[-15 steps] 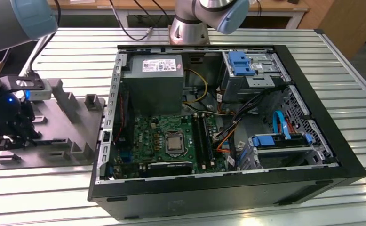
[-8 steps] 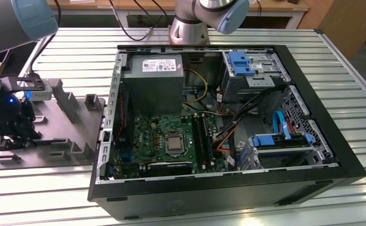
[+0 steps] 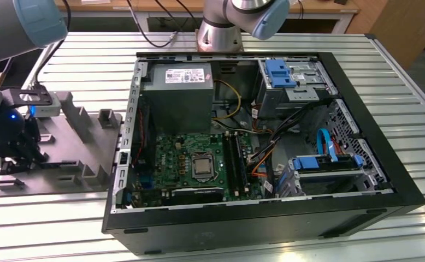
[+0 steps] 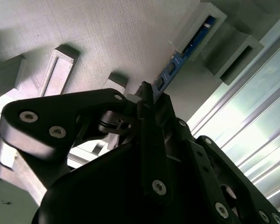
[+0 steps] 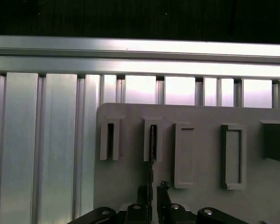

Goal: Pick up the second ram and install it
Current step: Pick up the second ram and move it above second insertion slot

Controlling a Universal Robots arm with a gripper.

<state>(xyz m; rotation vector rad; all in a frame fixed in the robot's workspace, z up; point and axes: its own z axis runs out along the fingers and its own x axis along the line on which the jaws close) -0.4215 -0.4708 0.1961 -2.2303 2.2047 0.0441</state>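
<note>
Computer case (image 3: 343, 207), lid off, lies on the slatted table (image 3: 88, 49) in the exterior view and holds a motherboard (image 3: 190, 158) and a grey power supply (image 3: 177, 95). Just beside it, at the exterior view's left, sits a grey fixture (image 3: 88, 144), with the gripper (image 3: 10, 162) low over the side farthest from the case.

In the second wrist view the gripper (image 4: 147, 93) is closing on one end of the second ram (image 4: 177, 63); the other end sits in a holder pocket (image 4: 203, 21).

In the first wrist view the second ram (image 5: 152, 140) stands on edge in the pocket next to the end one. Its long axis runs straight out from the fingers (image 5: 164, 187) toward the table's slats.
</note>
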